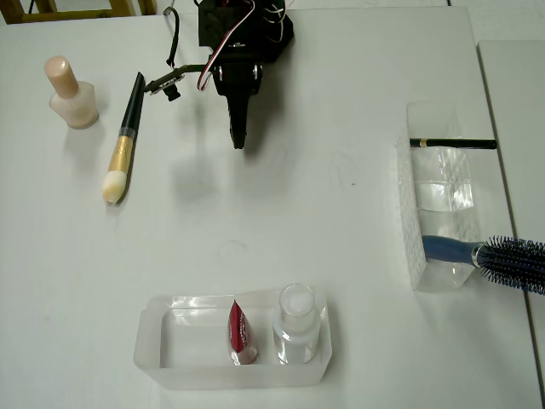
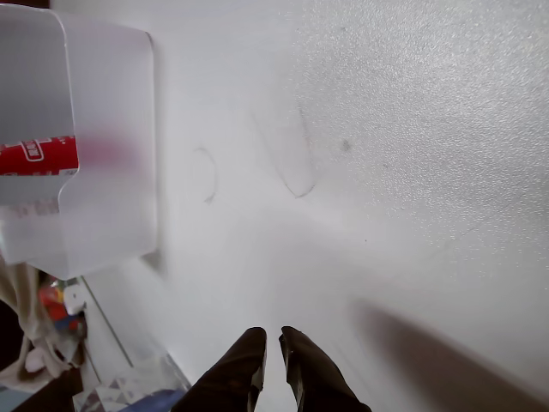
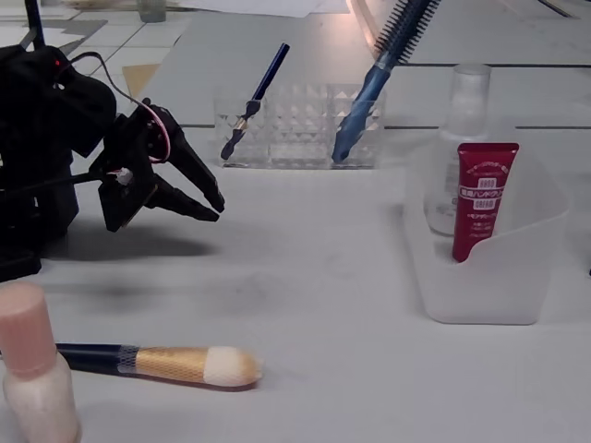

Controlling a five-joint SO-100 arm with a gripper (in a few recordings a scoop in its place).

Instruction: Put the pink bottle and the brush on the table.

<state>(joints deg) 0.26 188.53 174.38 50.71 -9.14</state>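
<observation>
A: Looking at the overhead view, where is the gripper [image 1: 238, 141] and what does it do?

B: It hangs above the white table [image 1: 341, 68], near the top middle. In the wrist view the two dark fingers [image 2: 244, 365] are almost together with only a thin gap, and nothing is between them. In the fixed view the gripper [image 3: 214, 205] shows two tips with a small gap too.

A: And the pink bottle?

B: The pink bottle [image 1: 71, 94] stands upright on the table, well to the left of the gripper in the overhead view. The brush [image 1: 125, 141] lies flat between the bottle and the gripper, with its cream bristles pointing to the lower edge of the picture. In the fixed view both are in front of the gripper, at lower left: the bottle [image 3: 32, 369] and the brush [image 3: 157, 364].

A: Is some writing readable?

B: The red tube [image 3: 480, 198] has white labels with small print, but I cannot read it. It stands in a frosted tray [image 1: 170, 354] beside a clear bottle [image 1: 296, 328], far ahead of the gripper. A clear organizer [image 1: 438, 204] to the right in the overhead view holds a blue hairbrush [image 1: 494, 256] and a thin black pencil [image 1: 451, 143]
</observation>
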